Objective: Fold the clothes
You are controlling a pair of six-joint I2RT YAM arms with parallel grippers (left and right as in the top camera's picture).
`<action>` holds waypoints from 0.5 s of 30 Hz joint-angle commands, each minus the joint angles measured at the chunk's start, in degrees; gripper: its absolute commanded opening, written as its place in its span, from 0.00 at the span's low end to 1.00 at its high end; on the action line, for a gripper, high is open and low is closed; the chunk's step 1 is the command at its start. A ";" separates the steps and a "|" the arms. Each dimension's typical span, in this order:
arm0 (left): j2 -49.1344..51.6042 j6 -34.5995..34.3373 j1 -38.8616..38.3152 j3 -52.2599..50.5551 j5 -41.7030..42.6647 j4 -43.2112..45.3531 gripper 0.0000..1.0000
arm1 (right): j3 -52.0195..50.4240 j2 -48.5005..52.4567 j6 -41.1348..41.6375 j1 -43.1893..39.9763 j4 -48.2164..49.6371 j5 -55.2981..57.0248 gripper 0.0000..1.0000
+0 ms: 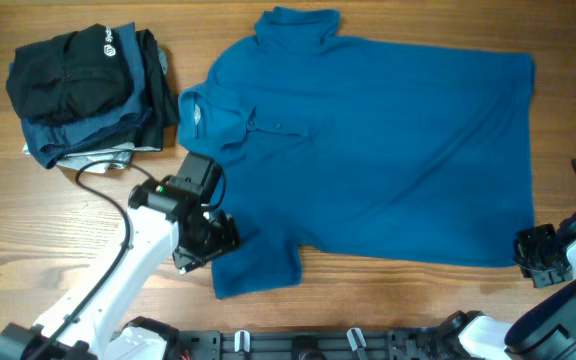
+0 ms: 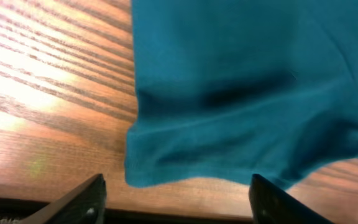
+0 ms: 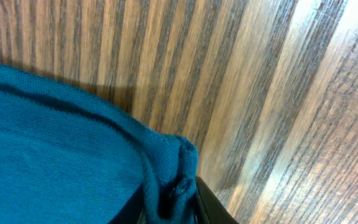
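Note:
The medium-blue polo shirt (image 1: 368,150) lies spread flat on the wooden table, collar to the left, hem to the right. My left gripper (image 1: 211,238) is open and hovers over the near sleeve; in the left wrist view the sleeve's edge (image 2: 229,124) lies just ahead of the spread fingers (image 2: 176,202), with nothing between them. My right gripper (image 1: 530,250) is at the shirt's near right hem corner. In the right wrist view its fingers (image 3: 169,199) are partly open around a bunched fold of that blue corner (image 3: 173,162).
A stack of folded garments (image 1: 88,90), black with a small white logo on top of dark teal and grey pieces, sits at the far left of the table. The table's front edge (image 1: 298,335) runs just below both arms.

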 commanded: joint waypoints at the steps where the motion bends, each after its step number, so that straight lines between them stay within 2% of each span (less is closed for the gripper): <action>1: -1.27 -3.28 -0.26 -6.34 0.09 3.17 0.62 | -2.03 1.55 0.15 -0.07 0.20 1.14 0.18; 4: -1.25 -5.55 -0.26 -9.73 1.09 5.57 0.58 | -2.03 1.55 0.15 -0.09 0.20 1.14 0.18; 9: -1.25 -5.51 -0.26 -12.33 1.38 8.07 0.58 | -2.03 1.55 0.15 -0.07 0.39 1.14 0.18; 11: -1.25 -5.53 -0.26 -13.75 1.60 10.75 0.51 | -2.03 1.55 0.15 -0.07 0.37 1.14 0.18; 15: -1.25 -5.77 -0.26 -15.52 3.10 12.94 0.52 | -2.03 1.55 0.15 -0.09 0.42 1.14 0.21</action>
